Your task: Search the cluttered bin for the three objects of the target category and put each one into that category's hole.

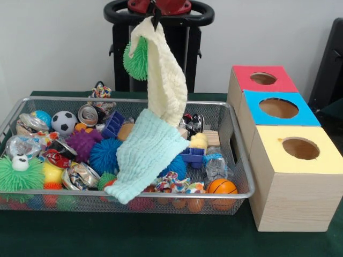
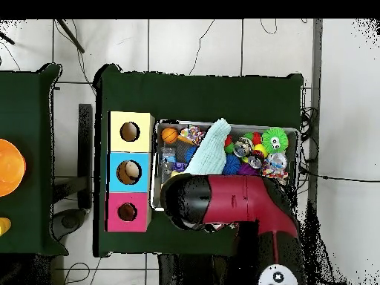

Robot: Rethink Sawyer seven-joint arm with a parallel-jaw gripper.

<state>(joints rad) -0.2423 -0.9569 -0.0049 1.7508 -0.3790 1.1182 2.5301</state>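
A Sawyer gripper (image 1: 155, 16) hangs at the top of the front view with its jaws pinched shut on the corner of a pale yellow knitted cloth (image 1: 163, 75). The cloth drapes down into a wire mesh bin (image 1: 236, 160), and a spiky green rubber ball (image 1: 138, 59) hangs up against it on the left. Its lower end meets a ribbed mint-green cloth (image 1: 150, 155) lying over the clutter. Only this view shows the grip. From overhead, the red and black arm (image 2: 230, 200) covers the gripper and the bin's near side, though the mint cloth (image 2: 215, 141) shows. Crushed cans, a small soccer ball (image 1: 64, 122), a mini basketball (image 1: 222, 187) and knotted rope toys fill the bin. On the green worktop (image 1: 161, 235) beside it stands a row of wooden boxes with round holes, topped red (image 1: 262, 78), blue (image 1: 278, 108) and yellow (image 1: 300, 149).
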